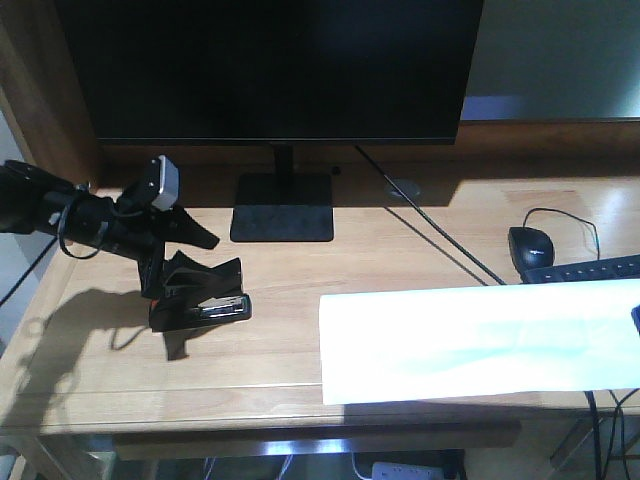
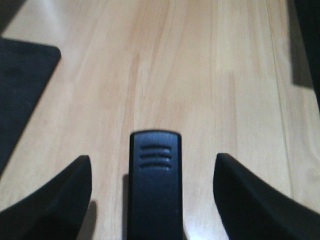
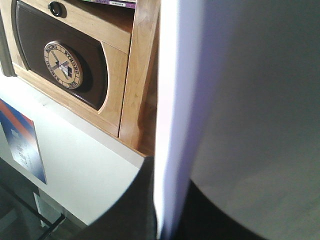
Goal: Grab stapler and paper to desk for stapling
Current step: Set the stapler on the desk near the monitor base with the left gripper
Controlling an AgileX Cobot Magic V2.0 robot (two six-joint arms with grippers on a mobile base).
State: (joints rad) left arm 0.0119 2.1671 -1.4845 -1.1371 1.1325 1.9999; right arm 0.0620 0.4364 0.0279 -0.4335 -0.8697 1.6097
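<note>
Stapler [image 2: 155,190] flat on counter [image 2: 200,75] between spread-apart left fingers [image 2: 55,205], paper [image 1: 480,340] clamped in right fingers [image 3: 137,215]: lift clear straight up, no nudging.

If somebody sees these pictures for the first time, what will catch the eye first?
The bright white paper over the right half of the desk, with the large dark monitor at the back. On the left, the left gripper stands open around the black stapler.

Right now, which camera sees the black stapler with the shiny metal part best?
Front view: most of the black stapler shows, metal channel too. Left wrist view shows only its ribbed end; right wrist view shows none.
</note>
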